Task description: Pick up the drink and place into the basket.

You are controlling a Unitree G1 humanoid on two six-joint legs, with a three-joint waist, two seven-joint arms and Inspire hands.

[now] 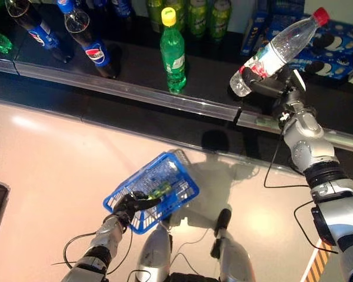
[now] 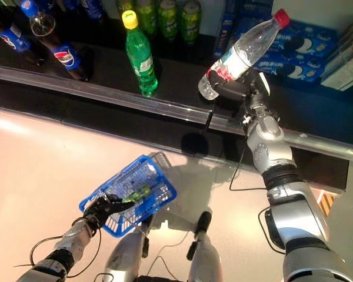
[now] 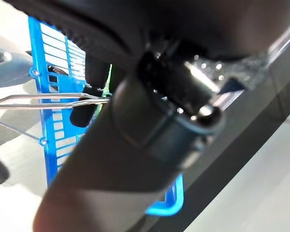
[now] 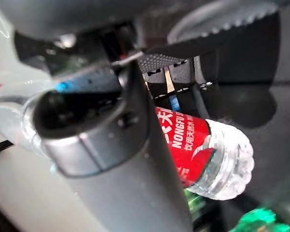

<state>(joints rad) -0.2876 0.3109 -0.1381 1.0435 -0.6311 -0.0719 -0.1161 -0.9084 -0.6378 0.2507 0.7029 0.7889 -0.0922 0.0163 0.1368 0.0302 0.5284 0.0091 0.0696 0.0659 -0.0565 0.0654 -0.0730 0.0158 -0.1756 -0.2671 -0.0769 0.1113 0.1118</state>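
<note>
— Above the shelf edge, what does the right hand [image 1: 269, 84] hold?

— Its fingers are curled round the lower body of a clear water bottle [image 1: 278, 49] with a red label and red cap; the bottle is tilted, cap pointing up and away from the hand; it is lifted clear of the dark shelf [image 1: 135, 70]; the right wrist view shows the red label just past the thumb.

— And the left hand [image 1: 129, 205]?

— It grips the wire handle of a blue basket [image 1: 159, 182], low over the pale floor [image 1: 47, 170]; something green lies inside the basket, just beyond the fingers.

— What stands near the raised bottle?

— To the left of the right hand, a green bottle [image 1: 173, 50] with a yellow cap, upright on the shelf; further left, dark cola bottles [image 1: 88, 41]; behind the hand, blue biscuit boxes [image 1: 329, 50].
</note>
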